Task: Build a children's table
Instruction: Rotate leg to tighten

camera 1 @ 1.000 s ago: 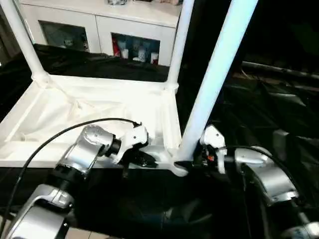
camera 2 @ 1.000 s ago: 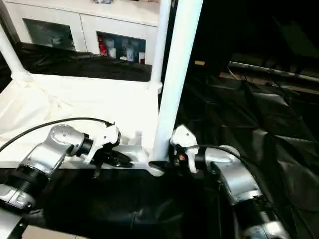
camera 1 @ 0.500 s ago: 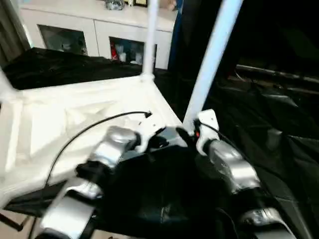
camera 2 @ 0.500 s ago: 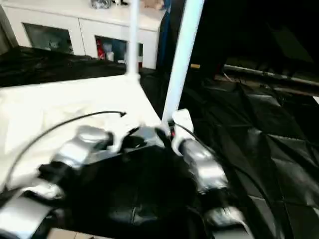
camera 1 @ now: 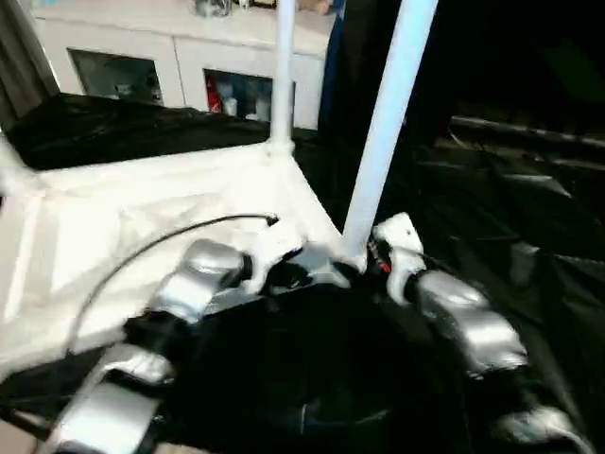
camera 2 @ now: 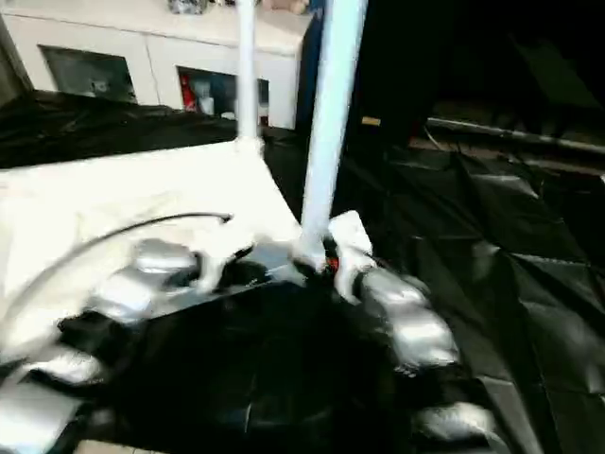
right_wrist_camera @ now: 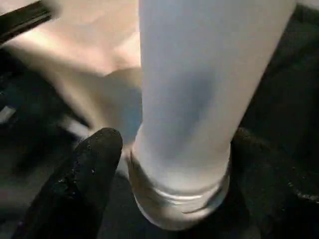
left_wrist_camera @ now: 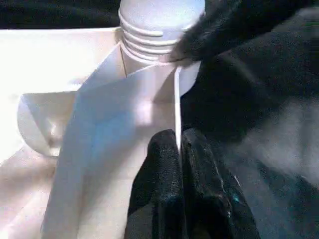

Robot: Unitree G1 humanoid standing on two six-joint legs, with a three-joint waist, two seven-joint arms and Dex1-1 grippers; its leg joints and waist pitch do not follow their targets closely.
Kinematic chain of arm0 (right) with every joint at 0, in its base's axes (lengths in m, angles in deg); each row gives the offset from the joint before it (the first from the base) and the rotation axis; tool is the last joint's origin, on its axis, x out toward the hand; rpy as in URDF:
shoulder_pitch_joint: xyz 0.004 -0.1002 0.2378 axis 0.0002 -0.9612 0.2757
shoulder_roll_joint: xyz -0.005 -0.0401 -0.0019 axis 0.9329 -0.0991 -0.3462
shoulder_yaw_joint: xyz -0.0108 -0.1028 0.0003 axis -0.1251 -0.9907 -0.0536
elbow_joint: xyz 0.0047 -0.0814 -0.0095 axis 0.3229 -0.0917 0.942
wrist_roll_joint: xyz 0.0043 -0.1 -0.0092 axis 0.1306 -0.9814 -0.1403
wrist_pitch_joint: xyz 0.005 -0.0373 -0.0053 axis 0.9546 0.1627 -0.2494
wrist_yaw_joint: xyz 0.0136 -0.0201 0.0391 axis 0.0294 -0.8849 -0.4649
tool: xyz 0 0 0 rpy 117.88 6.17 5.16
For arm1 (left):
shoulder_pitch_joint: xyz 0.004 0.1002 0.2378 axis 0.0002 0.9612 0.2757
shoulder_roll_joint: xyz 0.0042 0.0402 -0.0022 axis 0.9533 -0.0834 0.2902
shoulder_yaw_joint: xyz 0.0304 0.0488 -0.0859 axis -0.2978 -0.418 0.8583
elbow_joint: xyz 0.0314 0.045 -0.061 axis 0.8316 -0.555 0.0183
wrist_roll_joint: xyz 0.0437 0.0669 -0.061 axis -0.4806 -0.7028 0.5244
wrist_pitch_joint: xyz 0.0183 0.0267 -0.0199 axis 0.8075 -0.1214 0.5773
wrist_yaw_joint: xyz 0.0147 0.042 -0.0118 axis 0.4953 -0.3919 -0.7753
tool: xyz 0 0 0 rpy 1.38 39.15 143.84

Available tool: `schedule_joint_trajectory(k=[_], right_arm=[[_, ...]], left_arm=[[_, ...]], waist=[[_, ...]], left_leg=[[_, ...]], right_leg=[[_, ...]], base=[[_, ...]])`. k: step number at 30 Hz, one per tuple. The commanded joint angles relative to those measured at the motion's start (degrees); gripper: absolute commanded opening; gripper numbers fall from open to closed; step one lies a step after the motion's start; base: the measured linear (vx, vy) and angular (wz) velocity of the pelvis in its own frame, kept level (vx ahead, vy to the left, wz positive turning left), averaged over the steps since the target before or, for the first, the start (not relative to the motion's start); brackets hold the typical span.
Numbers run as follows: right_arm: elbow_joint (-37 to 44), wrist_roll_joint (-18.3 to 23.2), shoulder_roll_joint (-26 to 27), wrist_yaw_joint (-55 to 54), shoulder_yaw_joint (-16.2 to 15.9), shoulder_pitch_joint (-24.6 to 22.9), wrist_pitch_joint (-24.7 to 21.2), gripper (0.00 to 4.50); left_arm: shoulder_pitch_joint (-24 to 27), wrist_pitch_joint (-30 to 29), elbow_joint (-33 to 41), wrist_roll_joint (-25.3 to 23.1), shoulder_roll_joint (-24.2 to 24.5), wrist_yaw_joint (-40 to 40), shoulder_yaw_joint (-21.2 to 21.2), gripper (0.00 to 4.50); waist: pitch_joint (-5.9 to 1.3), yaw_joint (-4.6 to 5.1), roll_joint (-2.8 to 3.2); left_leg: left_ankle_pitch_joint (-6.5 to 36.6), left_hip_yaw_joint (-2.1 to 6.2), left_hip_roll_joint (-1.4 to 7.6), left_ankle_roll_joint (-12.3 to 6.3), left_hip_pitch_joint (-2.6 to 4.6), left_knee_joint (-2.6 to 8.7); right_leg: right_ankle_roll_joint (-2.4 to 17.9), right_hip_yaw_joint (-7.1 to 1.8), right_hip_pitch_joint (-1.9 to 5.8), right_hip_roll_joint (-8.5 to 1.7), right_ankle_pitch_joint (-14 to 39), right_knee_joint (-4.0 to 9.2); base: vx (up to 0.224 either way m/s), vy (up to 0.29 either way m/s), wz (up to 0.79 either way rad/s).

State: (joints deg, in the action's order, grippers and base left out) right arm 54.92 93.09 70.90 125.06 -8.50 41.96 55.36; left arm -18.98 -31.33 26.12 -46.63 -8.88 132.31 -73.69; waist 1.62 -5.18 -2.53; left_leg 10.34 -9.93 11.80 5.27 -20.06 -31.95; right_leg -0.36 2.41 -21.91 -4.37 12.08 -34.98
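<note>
- The white tabletop [camera 1: 142, 236] lay upside down on the black-draped work table [camera 1: 529, 227], ribbed underside up, looked like stiff, light moulded plastic to me
- Near tube leg [camera 1: 383, 132] stood upright in the near corner socket [left_wrist_camera: 159, 30], another leg [camera 1: 284, 71] at the far corner; I reckoned these were smooth and a bit slippery, best gripped low by the socket
- Right gripper [right_wrist_camera: 164, 164] sat with its fingers [right_wrist_camera: 94, 159] spread on either side of the leg's base, can't say if they actually touched it
- Left gripper [left_wrist_camera: 179, 144] was pinched tight on the thin edge rib just beside that socket
</note>
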Motion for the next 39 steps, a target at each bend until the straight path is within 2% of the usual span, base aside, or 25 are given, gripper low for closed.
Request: schedule_joint_trajectory(k=[1, 2, 4, 6, 9, 10, 11, 13, 14, 16, 17, 20, 27, 29, 30, 31, 34, 35, 36, 37, 38, 39], right_arm=[[1.83, 1.79, 0.31, 6.88, -5.13, -0.93, -1.45, 3.61], [4.68, 3.00, -2.39, 11.19, -5.42, -1.94, -2.26, 3.61], [6.29, 3.38, -4.09, 13.71, -5.78, -2.61, -2.77, 3.61], [7.84, 3.67, -6.18, 16.39, -6.49, -3.26, -3.16, 3.61], [8.68, 3.16, -7.92, 18.09, -7.78, -3.75, -2.79, 3.61], [8.96, 2.95, -8.26, 18.48, -8.16, -3.84, -2.87, 3.61], [9.17, 2.82, -8.48, 18.76, -8.36, -3.89, -2.96, 3.61], [9.01, 2.72, -7.85, 18.45, -8.12, -3.75, -3.02, 3.61], [8.95, 2.83, -7.52, 18.29, -7.99, -3.62, -3.18, 3.61], [9.29, 3.22, -7.19, 18.30, -8.04, -3.59, -3.80, 3.61], [9.56, 3.40, -6.87, 18.29, -8.15, -3.63, -4.21, 3.48], [9.68, 4.01, -6.52, 18.20, -8.32, -3.51, -4.67, 3.35], [9.25, 3.90, -6.30, 18.46, -8.73, -3.21, -4.72, 2.86], [9.06, 4.00, -6.16, 18.48, -8.45, -2.92, -4.97, 2.79], [8.89, 4.09, -6.00, 18.31, -8.29, -2.83, -4.97, 2.78], [8.79, 4.15, -5.90, 18.19, -8.19, -2.80, -4.95, 2.76], [7.74, 3.82, -4.41, 15.42, -7.41, -2.86, -4.47, 2.75], [6.40, 2.97, -2.97, 12.36, -6.90, -2.55, -4.42, 2.75], [5.65, 2.47, -2.22, 10.67, -6.62, -2.37, -4.29, 2.74], [2.55, 1.04, 0.77, 4.12, -5.20, -1.47, -4.41, 2.74], [1.18, 0.59, 2.13, 1.28, -4.50, -1.05, -4.74, 2.74], [-0.82, 0.40, 4.20, -2.65, -3.29, -0.31, -5.32, 2.74]], left_arm=[[0.08, 1.74, 1.35, 1.65, -1.83, 3.53, -2.87, 0.00], [-0.09, 1.89, 1.98, 2.37, -0.65, 6.18, -2.72, 0.00], [0.01, 1.69, 2.87, 3.07, 0.47, 8.65, -2.75, 0.00], [0.18, 1.37, 4.11, 4.18, 2.21, 12.36, -3.04, 0.00], [0.62, 0.63, 5.69, 5.36, 3.71, 15.42, -3.19, 0.00], [0.74, 0.62, 6.04, 5.57, 3.94, 16.07, -3.04, 0.00], [0.81, 0.65, 6.24, 5.68, 4.07, 16.53, -2.93, 0.00], [0.94, 0.94, 6.16, 5.59, 3.98, 16.83, -2.84, 0.00], [0.97, 0.99, 6.12, 5.53, 3.85, 16.76, -2.89, 0.00], [1.08, 0.72, 6.36, 5.71, 3.59, 16.68, -2.96, 0.00], [1.26, 0.38, 6.76, 6.03, 3.50, 16.76, -3.07, 0.00], [1.34, 0.13, 7.13, 6.26, 3.62, 16.79, -3.06, 0.00], [1.71, 0.39, 6.82, 6.15, 4.19, 16.66, -2.55, 0.00], [1.75, 0.39, 6.47, 6.16, 4.18, 16.45, -2.38, 0.00], [1.80, 0.43, 6.34, 6.12, 4.08, 16.12, -2.31, 0.00], [1.83, 0.46, 6.28, 6.10, 4.01, 15.89, -2.27, 0.00], [2.05, -0.04, 6.21, 5.99, 3.02, 12.91, -1.49, 0.00], [1.72, 0.49, 4.97, 4.65, 2.43, 9.37, -1.18, 0.00], [1.49, 0.56, 4.26, 3.97, 2.13, 7.55, -1.01, 0.00], [0.54, 0.32, 1.73, 2.19, 0.77, 1.37, -0.22, 0.00], [0.15, 0.19, 0.73, 1.64, 0.14, -1.06, 0.16, 0.00], [-0.22, -0.53, 0.04, 1.01, -0.77, -3.83, 0.43, 0.00]], waist=[[-2.27, -0.17, 0.16], [-2.33, -0.09, 0.43], [-2.40, -0.30, 0.41], [-2.45, -0.22, 0.29], [-2.46, -0.26, 0.43], [-2.41, -0.21, 0.66], [-2.38, -0.22, 0.52], [-2.29, -0.44, 1.02], [-2.23, -0.47, 0.81], [-2.19, -0.55, 0.73], [-2.17, -0.60, 0.77], [-2.25, -0.66, 0.47], [-2.36, -0.58, 0.43], [-2.35, -0.56, 0.34], [-2.31, -0.53, -0.07], [-2.29, -0.60, 0.08], [-2.19, -0.51, -0.25], [-2.14, -0.48, -0.19], [-1.98, -0.42, -0.53], [-1.90, -0.28, -1.14], [-1.62, -0.14, -0.85], [-1.69, -0.03, -0.99]], left_leg=[[11.09, 0.12, 1.42, -2.02, -0.03, 3.56], [10.62, 0.14, 1.41, -1.97, -0.03, 3.49], [10.22, 0.10, 1.51, -2.35, 0.16, 3.33], [8.63, 0.05, 1.49, -3.06, -0.02, 3.17], [8.60, 0.01, 1.53, -3.09, 0.14, 3.10], [8.68, -0.03, 1.55, -2.99, 0.13, 3.10], [9.10, -0.10, 1.58, -2.88, 0.20, 3.08], [10.07, -0.07, 1.60, -2.39, 0.24, 3.17], [10.90, -0.05, 1.62, -1.92, 0.20, 3.24], [11.23, -0.06, 1.54, -1.67, 0.21, 3.21], [10.87, -0.06, 1.52, -1.70, 0.21, 3.20], [8.88, -0.03, 1.54, -2.09, 0.12, 3.09], [7.07, -0.14, 1.41, -3.04, 0.09, 2.82], [7.38, -0.15, 1.44, -3.01, 0.14, 2.82], [7.46, -0.19, 1.45, -3.07, 0.10, 2.83], [7.52, -0.14, 1.45, -3.01, 0.08, 2.85], [7.54, -0.17, 1.43, -2.94, 0.02, 2.90], [8.02, -0.16, 1.47, -2.60, 0.07, 2.94], [8.76, -0.16, 1.44, -2.19, 0.10, 3.02], [9.34, -0.20, 1.45, -1.95, 0.03, 3.09], [11.60, -0.12, 1.36, -0.70, 0.25, 3.41], [13.48, 0.07, 1.49, 0.47, 0.55, 3.54]], right_leg=[[10.54, -2.19, 2.12, -3.29, 5.60, 4.27], [11.43, -2.12, 2.14, -3.29, 4.31, 4.05], [12.29, -2.08, 2.30, -3.18, 2.19, 3.83], [13.42, -1.99, 2.33, -3.16, -1.28, 3.42], [14.17, -1.95, 2.33, -3.21, -1.63, 3.34], [14.37, -1.97, 2.32, -3.19, -1.75, 3.30], [14.52, -1.98, 2.28, -3.22, -1.24, 3.38], [14.56, -2.01, 2.22, -3.29, 0.27, 3.49], [14.40, -2.02, 2.27, -3.31, 1.38, 3.59], [14.19, -2.09, 2.30, -3.38, 2.54, 3.65], [14.04, -2.13, 2.32, -3.38, 2.83, 3.66], [14.01, -2.04, 2.39, -3.33, 1.13, 3.31], [14.34, -2.03, 2.45, -3.27, -1.23, 3.09], [14.22, -2.03, 2.45, -3.31, -0.27, 3.14], [14.08, -2.02, 2.44, -3.30, 0.36, 3.19], [14.01, -2.04, 2.45, -3.38, 0.81, 3.17], [13.57, -2.04, 2.38, -3.39, 2.12, 3.28], [13.31, -2.09, 2.25, -3.49, 3.52, 3.38], [12.78, -2.10, 2.12, -3.53, 5.81, 3.59], [12.36, -2.09, 2.07, -3.56, 7.53, 3.83], [11.40, -2.09, 1.70, -3.68, 12.77, 4.33], [10.14, -2.13, 1.60, -3.84, 17.09, 4.68]], base=[[0.000, 0.000, 0.00], [0.000, 0.000, 0.00], [0.000, 0.000, 0.00], [0.000, 0.000, 0.00], [0.000, 0.000, 0.00], [0.000, 0.000, 0.00], [0.000, 0.000, 0.00], [0.000, 0.000, 0.00], [0.000, 0.000, 0.00], [0.000, 0.000, 0.00], [0.000, 0.000, 0.00], [0.000, 0.000, 0.00], [0.000, 0.000, 0.00], [0.000, 0.000, 0.00], [0.000, 0.000, 0.00], [0.000, 0.000, 0.00], [0.000, 0.000, 0.00], [0.000, 0.000, 0.00], [0.000, 0.000, 0.00], [0.000, 0.000, 0.00], [0.000, 0.000, 0.00], [0.000, 0.000, 0.00]])
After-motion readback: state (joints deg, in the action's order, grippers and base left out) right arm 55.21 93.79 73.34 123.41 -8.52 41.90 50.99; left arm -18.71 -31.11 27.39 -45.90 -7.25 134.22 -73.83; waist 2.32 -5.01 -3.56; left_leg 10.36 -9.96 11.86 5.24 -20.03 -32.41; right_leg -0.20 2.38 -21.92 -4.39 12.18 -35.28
